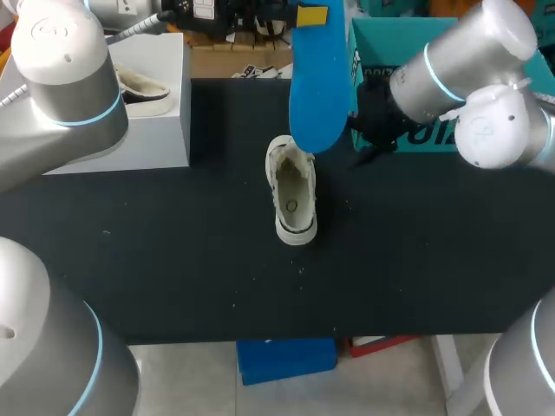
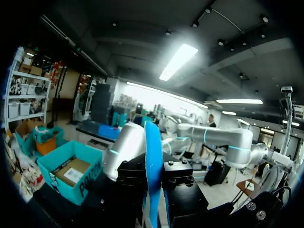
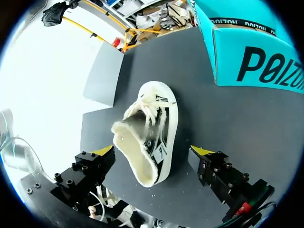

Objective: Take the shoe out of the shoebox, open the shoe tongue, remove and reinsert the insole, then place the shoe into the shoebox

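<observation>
Shoe (image 1: 291,192) lies on its sole at the middle of the black tabletop (image 1: 173,251), mouth gaping upward. The teal shoebox (image 1: 377,48) stands at its 1 o'clock. At its 10 o'clock is a white box (image 1: 165,130) carrying a second shoe (image 1: 143,87).

The blue insole (image 1: 310,82) is out of the shoe and hangs in the air just past its 12 o'clock end. The left pincer (image 2: 153,183) is closed on the insole, one black finger on each face. The right pincer (image 3: 151,151) is spread wide to either side of the shoe, and neither yellow tip seems to touch it, so it grips nothing.

The shoe looks light, with a soft fleecy collar that should give under pressure and a firmer rubber sole. The sidewalls low near the sole are probably the safest hold. The insole looks thin and bendy and is likely to flop or buckle, so it wants feeding in toe end first while the shoe is braced.

The head view shows the insole's broad face and where it sits relative to the shoe, but the right pincer there is only a dark shape at the shoe's 2 o'clock. The right wrist view adds the laces, the lining and the gaps beside the tips. The left wrist view shows the insole edge-on, with the yellow tips hidden.
</observation>
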### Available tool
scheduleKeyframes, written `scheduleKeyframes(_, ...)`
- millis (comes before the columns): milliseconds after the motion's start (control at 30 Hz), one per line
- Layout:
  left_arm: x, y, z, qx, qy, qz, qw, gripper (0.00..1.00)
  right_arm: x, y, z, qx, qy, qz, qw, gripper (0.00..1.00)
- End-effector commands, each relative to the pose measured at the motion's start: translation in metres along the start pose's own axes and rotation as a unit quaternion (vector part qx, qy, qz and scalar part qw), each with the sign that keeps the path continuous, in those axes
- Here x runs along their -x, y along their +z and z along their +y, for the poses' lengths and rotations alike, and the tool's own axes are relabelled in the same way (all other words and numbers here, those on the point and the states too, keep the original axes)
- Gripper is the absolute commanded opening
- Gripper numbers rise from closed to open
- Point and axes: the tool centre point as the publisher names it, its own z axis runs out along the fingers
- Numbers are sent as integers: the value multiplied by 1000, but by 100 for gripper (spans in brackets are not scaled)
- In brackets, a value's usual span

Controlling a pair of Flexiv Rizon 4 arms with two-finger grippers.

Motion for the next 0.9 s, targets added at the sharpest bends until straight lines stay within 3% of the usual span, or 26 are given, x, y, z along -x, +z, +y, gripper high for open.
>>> scheduleKeyframes(33, 0, 2, 0, 0, 0, -2, 1000, 0, 5, -9, -9, 40, 0, 67, 997, 100)
scheduleKeyframes(367, 0, 2, 0, 0, 0, -2, 1000, 0, 5, -9, -9, 40, 0, 67, 997, 100)
scheduleKeyframes(400, 0, 2, 0, 0, 0, -2, 1000, 0, 8, -10, -10, 37, 15, 105, 994, 100)
scheduleKeyframes(433, 0, 2, 0, 0, 0, -2, 1000, 0, 9, -13, -12, 34, 34, 153, 987, 100)
scheduleKeyframes(500, 0, 2, 0, 0, 0, -2, 1000, 0, 8, -19, -12, 29, 63, 272, 960, 100)
scheduleKeyframes(533, 0, 2, 0, 0, 0, -2, 1000, 0, 7, -22, -11, 28, 70, 300, 951, 100)
scheduleKeyframes(900, 0, 2, 0, 0, 0, -2, 1000, 0, 8, -35, -2, 23, 94, 454, 886, 100)
